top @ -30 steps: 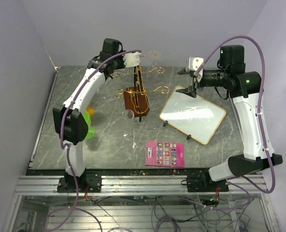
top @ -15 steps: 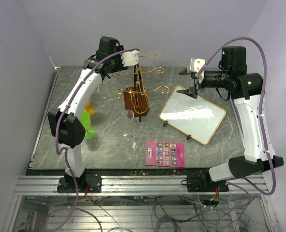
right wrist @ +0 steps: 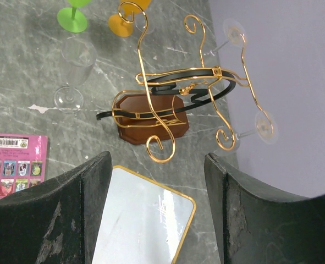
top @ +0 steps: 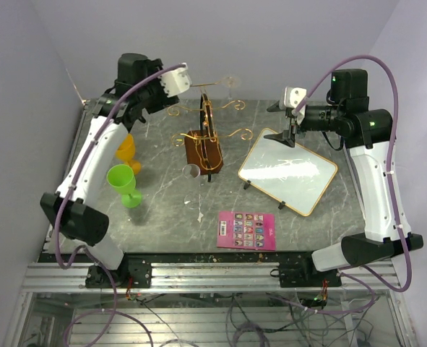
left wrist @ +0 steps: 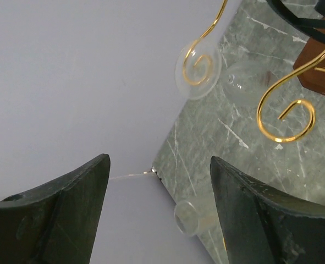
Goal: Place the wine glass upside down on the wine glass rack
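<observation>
The wine glass [left wrist: 198, 69] is seen hung on 1 scroll of the wine glass rack [left wrist: 286, 113] at upper centre, well apart from the wide-open, empty left gripper [left wrist: 159, 165] below.

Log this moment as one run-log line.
stage: placed | wine glass: hangs upside down on wine glass rack | left gripper: open, empty | right gripper: open, empty

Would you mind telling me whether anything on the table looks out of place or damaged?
Nothing looks spilled or broken. The only misfits are two clear glasses standing upright on the table, one beside the wine glass rack and one by the orange glasses, while two wine glasses hang upside down from its arms.
</observation>
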You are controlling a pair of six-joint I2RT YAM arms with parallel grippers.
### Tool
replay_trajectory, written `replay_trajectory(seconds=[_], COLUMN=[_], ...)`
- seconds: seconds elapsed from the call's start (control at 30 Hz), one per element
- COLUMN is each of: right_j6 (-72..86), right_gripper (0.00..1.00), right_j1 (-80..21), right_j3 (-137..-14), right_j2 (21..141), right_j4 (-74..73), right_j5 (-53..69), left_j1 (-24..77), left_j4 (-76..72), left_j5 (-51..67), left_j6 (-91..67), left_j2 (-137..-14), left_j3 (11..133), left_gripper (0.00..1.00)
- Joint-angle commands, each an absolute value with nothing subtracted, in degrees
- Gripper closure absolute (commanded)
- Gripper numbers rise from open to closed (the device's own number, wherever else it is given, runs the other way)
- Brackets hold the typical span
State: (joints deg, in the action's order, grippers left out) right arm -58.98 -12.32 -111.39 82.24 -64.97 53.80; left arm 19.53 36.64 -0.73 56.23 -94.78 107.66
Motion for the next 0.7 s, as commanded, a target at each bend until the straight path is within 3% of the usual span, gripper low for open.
replay_trajectory(seconds=[0.0,0.23,0.37,0.67], right_j6=[-59.1,-45.1,-40.3,-36.7], right_gripper=[0.32,0.29,0.27,0.19], right_j1=[-11.8,-11.9,-11.8,-11.2], right_j3=[-112.2,-113.5,-111.9,-109.2], right_j2=[82.8,83.1,82.4,81.6], right_j4=[-65.6,-57.9,-55.6,-54.1], right_j5=[54.4,45.2,40.1,35.6], left_j1=[16.2,12.4,8.6,-6.8], left_j4=[32.5,33.2,32.2,31.9], left_j5=[2.8,0.7,-0.5,5.7], left_j6=[46.7,30.9,22.2,4.1], left_j2=[-88.5,-82.5,-80.3,-83.4], left_j3=[104.1,98.9,96.0,93.8], left_gripper=[0.16,0.1,0.01,0.0])
